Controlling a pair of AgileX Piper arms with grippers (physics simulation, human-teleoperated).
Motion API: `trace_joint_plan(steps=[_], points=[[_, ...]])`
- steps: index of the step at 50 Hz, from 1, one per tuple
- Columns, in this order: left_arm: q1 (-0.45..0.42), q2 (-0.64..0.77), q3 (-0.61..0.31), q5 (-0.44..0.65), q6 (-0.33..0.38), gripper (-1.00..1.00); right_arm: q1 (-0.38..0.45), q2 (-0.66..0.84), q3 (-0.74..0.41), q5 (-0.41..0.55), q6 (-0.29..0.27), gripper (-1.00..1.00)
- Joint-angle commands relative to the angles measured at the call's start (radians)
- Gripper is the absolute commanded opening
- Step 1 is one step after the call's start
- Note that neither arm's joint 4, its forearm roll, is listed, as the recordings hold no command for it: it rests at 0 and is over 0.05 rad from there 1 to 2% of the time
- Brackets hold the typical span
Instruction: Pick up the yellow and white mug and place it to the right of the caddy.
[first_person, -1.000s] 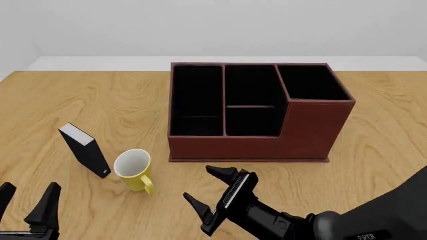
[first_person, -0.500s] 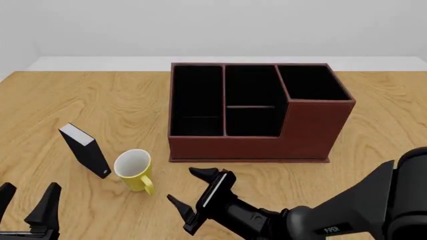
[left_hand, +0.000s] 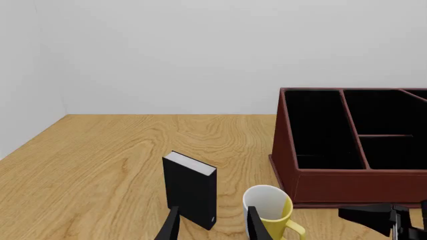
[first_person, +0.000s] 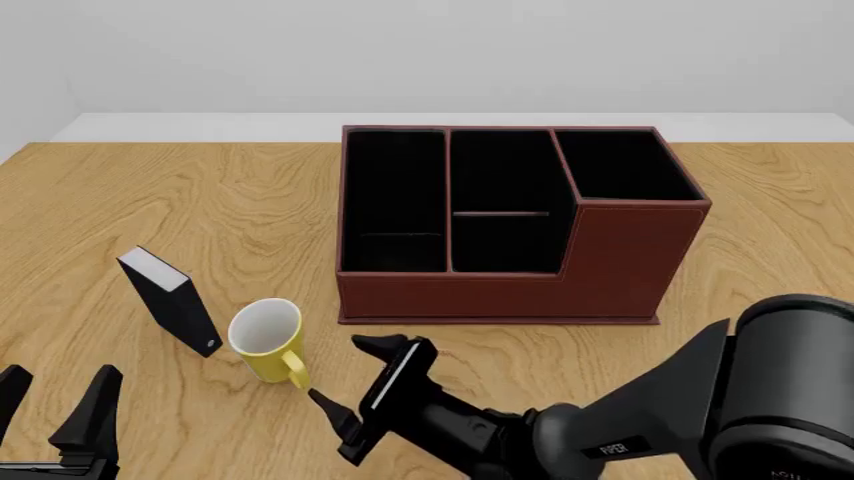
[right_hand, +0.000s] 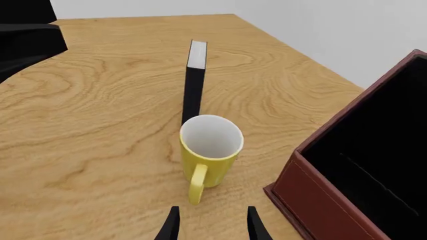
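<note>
The yellow and white mug stands upright on the table, left of the caddy's front, handle toward the near side. It also shows in the left wrist view and the right wrist view. The reddish-brown caddy sits mid-table; it also shows in both wrist views. My right gripper is open and empty, just right of and nearer than the mug's handle, fingers pointing at it. My left gripper is open and empty at the near left edge.
A small black, white-edged box stands upright just left of the mug, also seen in the wrist views. The right arm's body fills the near right corner. Bare wood lies to the right of the caddy.
My right gripper has moved left and a little nearer along the table, closing in on the mug's handle side. The mug, caddy and left gripper have not moved.
</note>
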Motion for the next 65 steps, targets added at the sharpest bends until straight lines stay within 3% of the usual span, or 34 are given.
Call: trace_joint_plan(steps=[1,65], points=[[0.0,0.0,0.0,0.0,0.0,1.0,0.004,0.033,-0.049,0.021,-0.002,1.0],[0.0,0.0,0.0,0.0,0.0,1.0,0.019,0.213,-0.288,0.108,0.033,1.0]])
